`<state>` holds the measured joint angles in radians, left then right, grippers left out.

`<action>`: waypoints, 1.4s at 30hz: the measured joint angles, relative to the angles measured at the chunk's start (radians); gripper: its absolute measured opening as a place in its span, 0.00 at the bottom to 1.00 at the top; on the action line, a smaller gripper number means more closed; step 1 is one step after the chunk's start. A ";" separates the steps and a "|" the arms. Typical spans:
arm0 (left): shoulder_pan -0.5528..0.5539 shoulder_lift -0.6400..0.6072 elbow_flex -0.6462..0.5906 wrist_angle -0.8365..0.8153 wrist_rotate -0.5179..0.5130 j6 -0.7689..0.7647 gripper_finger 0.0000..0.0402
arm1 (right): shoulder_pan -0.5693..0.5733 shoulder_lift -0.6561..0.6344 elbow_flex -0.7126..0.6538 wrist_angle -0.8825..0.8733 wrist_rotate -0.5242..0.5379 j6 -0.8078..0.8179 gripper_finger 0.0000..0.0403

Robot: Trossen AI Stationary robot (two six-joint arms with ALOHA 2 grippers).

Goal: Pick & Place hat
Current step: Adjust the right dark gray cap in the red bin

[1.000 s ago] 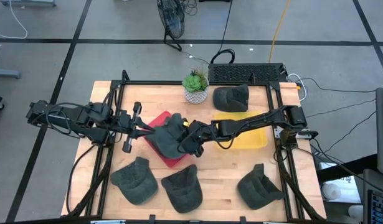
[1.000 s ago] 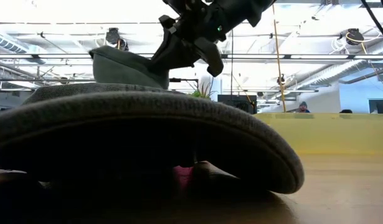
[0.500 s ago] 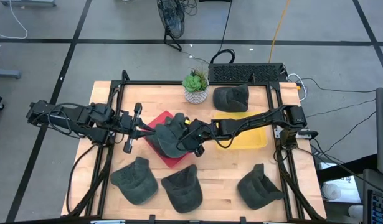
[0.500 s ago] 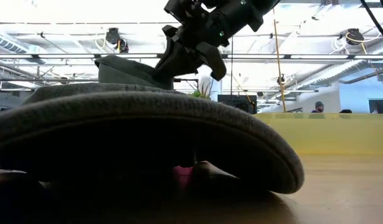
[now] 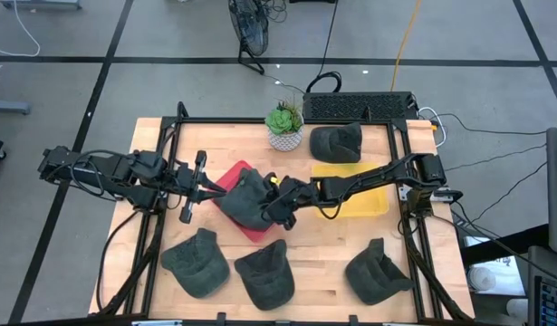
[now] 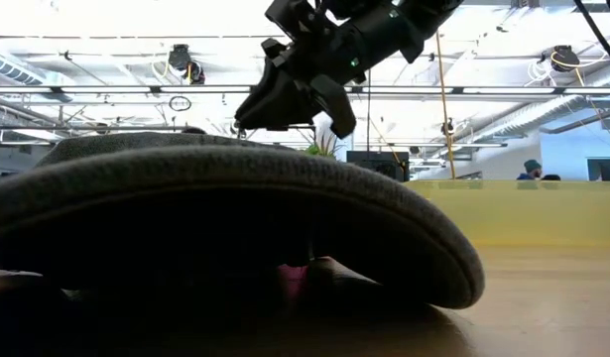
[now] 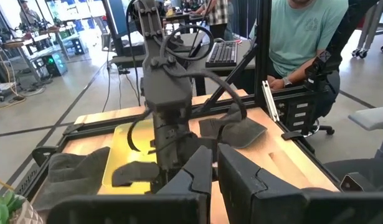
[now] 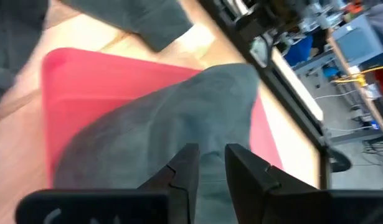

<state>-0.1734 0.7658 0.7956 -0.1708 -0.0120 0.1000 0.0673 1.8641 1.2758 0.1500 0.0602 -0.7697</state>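
A dark grey hat (image 5: 240,195) lies on the red tray (image 5: 229,174) in the middle of the table; the right wrist view shows it as grey cloth (image 8: 179,118) spread over the red tray (image 8: 85,81). My right gripper (image 5: 273,208) hovers at the hat's right side, its fingers apart (image 8: 210,154), and in the low view it stands clear above (image 6: 247,114). My left gripper (image 5: 208,187) waits shut just left of the tray, level, with nothing in it (image 7: 215,158).
Three more grey hats lie along the near edge (image 5: 196,263), (image 5: 264,273), (image 5: 378,272), and another at the far right (image 5: 337,142). A yellow tray (image 5: 360,201) lies under my right arm. A potted plant (image 5: 284,127) stands at the far edge. A seated person (image 7: 303,31) is beyond the table.
My right gripper has opened and let go of the hat. The hat, held up clear a second ago, has dropped onto the red tray and sunk out of the low view behind the nearest hat. The left arm kept still.
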 joint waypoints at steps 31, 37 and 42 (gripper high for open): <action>0.028 0.331 0.000 -0.169 -0.154 -0.101 0.17 | -0.144 0.047 -0.001 0.194 -0.039 0.571 0.25; 0.025 0.428 0.000 -0.173 -0.174 -0.156 0.22 | -0.154 0.088 -0.001 0.169 -0.033 0.553 0.26; 0.025 0.478 0.000 -0.177 -0.218 -0.196 0.22 | -0.157 0.095 -0.001 0.174 -0.035 0.530 0.25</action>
<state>-0.1482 1.2438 0.7956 -0.3475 -0.2295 -0.0961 -0.0902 1.9591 1.2751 0.3244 0.0247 -0.2400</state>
